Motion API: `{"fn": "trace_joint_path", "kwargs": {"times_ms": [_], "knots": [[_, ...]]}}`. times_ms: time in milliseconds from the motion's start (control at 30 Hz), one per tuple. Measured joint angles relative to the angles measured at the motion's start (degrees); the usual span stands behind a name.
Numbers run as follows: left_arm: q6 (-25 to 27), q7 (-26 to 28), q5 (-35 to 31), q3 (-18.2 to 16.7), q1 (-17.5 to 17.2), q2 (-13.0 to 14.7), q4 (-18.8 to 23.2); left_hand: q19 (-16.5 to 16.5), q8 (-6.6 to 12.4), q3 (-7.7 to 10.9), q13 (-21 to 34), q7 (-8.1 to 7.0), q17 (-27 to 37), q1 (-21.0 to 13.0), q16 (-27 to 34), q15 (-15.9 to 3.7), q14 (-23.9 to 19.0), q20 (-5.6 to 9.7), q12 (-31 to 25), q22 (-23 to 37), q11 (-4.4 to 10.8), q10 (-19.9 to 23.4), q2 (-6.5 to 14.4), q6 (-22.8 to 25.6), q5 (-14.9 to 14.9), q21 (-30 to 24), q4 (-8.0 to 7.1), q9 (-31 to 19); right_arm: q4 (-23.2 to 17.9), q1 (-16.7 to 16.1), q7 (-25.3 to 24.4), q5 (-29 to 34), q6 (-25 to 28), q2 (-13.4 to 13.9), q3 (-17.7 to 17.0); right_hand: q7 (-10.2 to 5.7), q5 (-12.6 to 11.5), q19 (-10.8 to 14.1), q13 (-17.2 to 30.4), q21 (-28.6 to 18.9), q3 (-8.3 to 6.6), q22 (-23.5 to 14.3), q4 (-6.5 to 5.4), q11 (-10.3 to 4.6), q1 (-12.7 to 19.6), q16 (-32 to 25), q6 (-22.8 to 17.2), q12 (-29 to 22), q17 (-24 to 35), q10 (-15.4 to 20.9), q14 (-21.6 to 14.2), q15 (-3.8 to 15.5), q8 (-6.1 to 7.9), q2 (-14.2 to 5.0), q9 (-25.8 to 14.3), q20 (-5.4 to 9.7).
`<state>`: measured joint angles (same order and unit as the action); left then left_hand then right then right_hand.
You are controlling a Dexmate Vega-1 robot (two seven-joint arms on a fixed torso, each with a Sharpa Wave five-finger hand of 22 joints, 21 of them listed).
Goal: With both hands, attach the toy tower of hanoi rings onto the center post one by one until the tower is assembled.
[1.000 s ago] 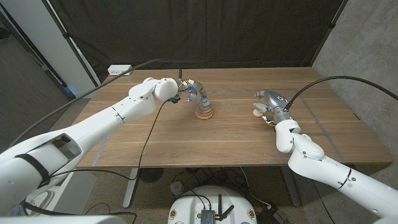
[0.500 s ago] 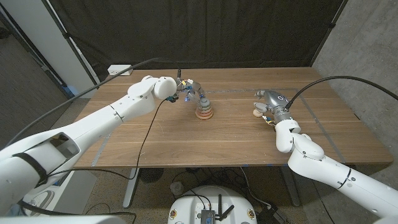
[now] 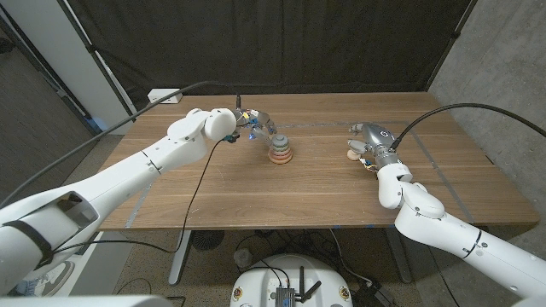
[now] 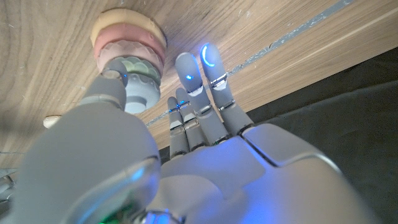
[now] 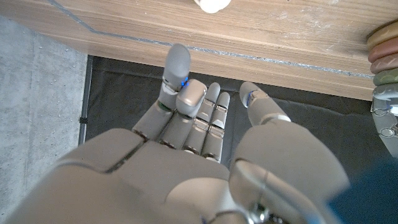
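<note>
Right hand (image 3: 368, 141): at the bench's 3 o'clock side, fingers apart and holding nothing; in the right wrist view its fingertips (image 5: 179, 61) stand clear of the wood.
Small pale piece (image 3: 353, 154): on the bench just beside the right hand, toward 9 o'clock; too small to tell whether it is a ring or a cap.
Bench (image 3: 316, 183): wooden, carrying the tower near its centre, toward 12 o'clock.
Ring tower (image 3: 280, 151): orange, pink and green rings stacked, a grey piece on top.
Left hand (image 3: 256, 124): at the tower's 10 o'clock, fingers (image 4: 205, 68) extended and apart; thumb (image 4: 118, 84) at the grey top (image 4: 142, 93), contact unclear.
Step in hand, judged: drawing the left hand away from the seated top piece; best with the tower kept upright.
</note>
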<state>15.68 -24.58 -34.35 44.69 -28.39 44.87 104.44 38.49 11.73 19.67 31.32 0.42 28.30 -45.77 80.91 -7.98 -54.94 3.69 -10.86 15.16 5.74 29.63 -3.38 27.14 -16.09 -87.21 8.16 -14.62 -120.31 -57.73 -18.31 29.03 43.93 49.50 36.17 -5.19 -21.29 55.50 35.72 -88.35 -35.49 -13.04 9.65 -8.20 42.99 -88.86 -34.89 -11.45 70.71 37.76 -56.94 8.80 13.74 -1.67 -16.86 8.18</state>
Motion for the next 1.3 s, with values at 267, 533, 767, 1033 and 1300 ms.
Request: {"fn": "trace_joint_path", "kwargs": {"times_ms": [267,533,767,1033,1300], "knots": [[2.72,4.14,0.76,-2.73,-4.35,2.06,3.28,0.0,0.45,0.0,-0.26,-0.46,0.34,0.3,0.0,-0.04,-0.04,0.0,-0.39,0.0,0.71,0.88,0.3,1.05,0.22,-0.31,0.0,0.26,0.16,0.14,0.23,0.04,-0.38,0.04,0.17,1.13,0.0,0.0,0.0,0.0,0.0,-0.01,0.0,0.41,0.0,0.0,1.57,0.02,0.0,-1.04,0.0,0.0,0.0,0.0,-0.32,0.0],[5.6,8.51,2.18,-5.97,-9.44,4.29,6.91,0.45,0.89,0.01,-0.26,-0.59,0.37,0.53,0.0,-0.1,-0.33,-0.01,-0.62,0.01,0.74,1.51,0.53,1.8,0.22,-0.52,0.0,0.26,0.25,0.13,0.27,0.05,-0.65,0.05,0.08,1.22,0.0,0.0,-0.01,0.0,0.0,-0.01,0.0,0.41,0.0,0.0,1.66,0.02,0.0,-1.03,0.0,0.0,0.0,0.0,-0.58,0.0],[8.36,12.4,3.53,-8.23,-13.31,5.57,9.64,0.45,0.89,0.33,-0.53,-0.59,0.37,0.53,0.01,-0.42,-0.65,-0.01,-0.62,0.01,1.0,2.38,0.53,2.41,0.22,-0.68,0.32,0.26,0.32,-0.26,0.17,-0.18,-0.86,0.06,-0.38,1.31,-0.41,0.0,0.29,0.0,0.0,-0.01,0.0,0.72,0.0,0.0,1.75,0.02,-0.17,-1.34,0.0,0.0,0.0,0.0,-0.85,0.0],[11.0,16.65,5.24,-10.32,-17.35,6.57,12.12,0.45,0.89,0.49,-0.8,-0.6,0.37,0.52,0.25,-0.45,-1.1,-0.01,-0.62,0.01,1.43,2.86,0.53,2.42,0.21,-0.67,0.47,0.53,0.33,-0.52,-0.02,-0.39,-0.96,0.15,-0.5,1.53,-0.41,0.0,0.29,0.0,0.0,-0.01,0.0,0.72,0.0,0.0,1.96,0.01,-0.02,-1.33,0.0,0.0,-0.45,0.0,-0.84,0.0],[12.56,20.23,6.55,-12.59,-22.05,6.82,14.01,0.45,0.89,0.73,-0.83,-0.61,0.37,0.52,0.25,-0.52,-1.17,-0.01,-0.62,0.02,1.43,3.43,0.87,2.42,0.21,-0.67,0.72,0.53,0.36,-0.34,0.48,-0.41,-1.47,0.37,-0.5,1.21,-0.41,0.0,0.29,0.0,0.0,0.27,0.0,0.72,0.01,0.0,2.27,-0.01,0.0,-1.33,0.0,0.0,-0.44,0.0,-0.84,0.0]]}}
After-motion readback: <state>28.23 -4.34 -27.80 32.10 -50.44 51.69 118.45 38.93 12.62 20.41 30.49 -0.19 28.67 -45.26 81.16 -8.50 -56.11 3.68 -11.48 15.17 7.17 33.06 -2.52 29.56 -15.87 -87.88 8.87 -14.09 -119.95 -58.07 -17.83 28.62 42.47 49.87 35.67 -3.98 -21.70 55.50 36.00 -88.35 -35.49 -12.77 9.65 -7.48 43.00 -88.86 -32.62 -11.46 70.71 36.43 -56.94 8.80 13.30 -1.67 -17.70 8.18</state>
